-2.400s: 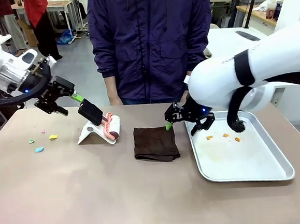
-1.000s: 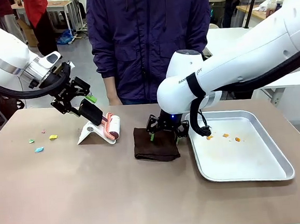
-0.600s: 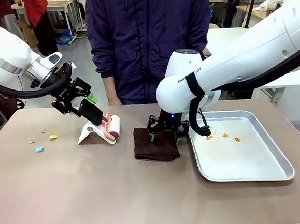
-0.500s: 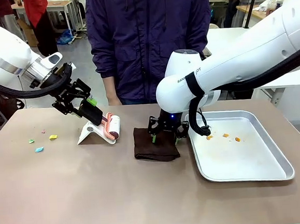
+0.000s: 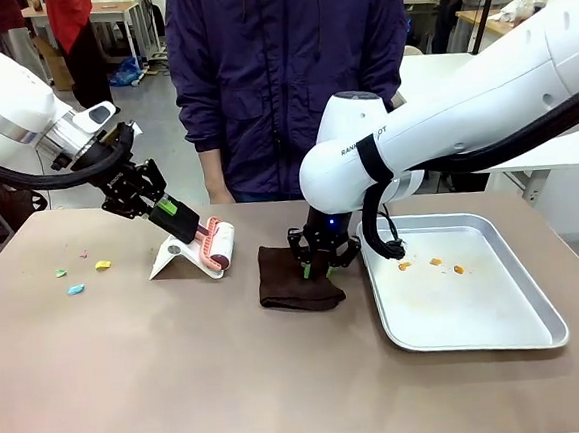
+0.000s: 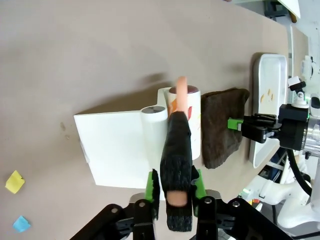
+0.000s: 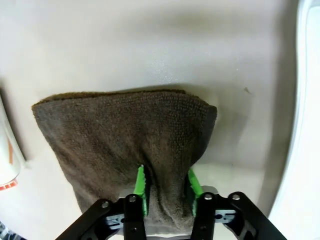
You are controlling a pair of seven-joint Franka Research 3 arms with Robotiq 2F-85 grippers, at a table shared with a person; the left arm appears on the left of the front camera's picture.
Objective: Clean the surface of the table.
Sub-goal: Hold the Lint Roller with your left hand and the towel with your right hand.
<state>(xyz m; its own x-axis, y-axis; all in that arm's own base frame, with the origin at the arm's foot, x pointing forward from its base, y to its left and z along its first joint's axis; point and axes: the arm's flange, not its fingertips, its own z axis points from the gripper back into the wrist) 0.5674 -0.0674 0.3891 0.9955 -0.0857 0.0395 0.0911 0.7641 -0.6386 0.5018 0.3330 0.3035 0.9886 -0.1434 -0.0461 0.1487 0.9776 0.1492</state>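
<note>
- The wide matte brownish-taupe surface point(image 5: 232, 381) lies between the robot and a person in a dark blue jacket point(image 5: 289, 76), who stands at its far edge.
- The left gripper point(image 5: 168, 208) is clamped on the black handle point(image 5: 181, 218) of a lint roller. In the left wrist view the green pads point(image 6: 150, 185) press on both sides of this handle point(image 6: 176, 150).
- The white roll point(image 5: 219, 247) of the roller rests on a white folded stand point(image 5: 177, 257), in the far left part of the surface.
- The right gripper point(image 5: 318, 262) is closed on the far right edge of a dark brown folded cloth point(image 5: 293, 284). In the right wrist view a fold of the cloth point(image 7: 125, 135) is pinched between its pads.
- The cloth lies near the middle of the surface, between the stand and a rectangular silver metal tray point(image 5: 477, 307), just beside the tray.
- Some small orange crumbs point(image 5: 433, 261) lie in the far part of the tray.
- Four small paper scraps, one green point(image 5: 61, 273), one pink, one yellow point(image 5: 103, 264) and one blue point(image 5: 76, 288), lie on the surface to the left of the stand.
</note>
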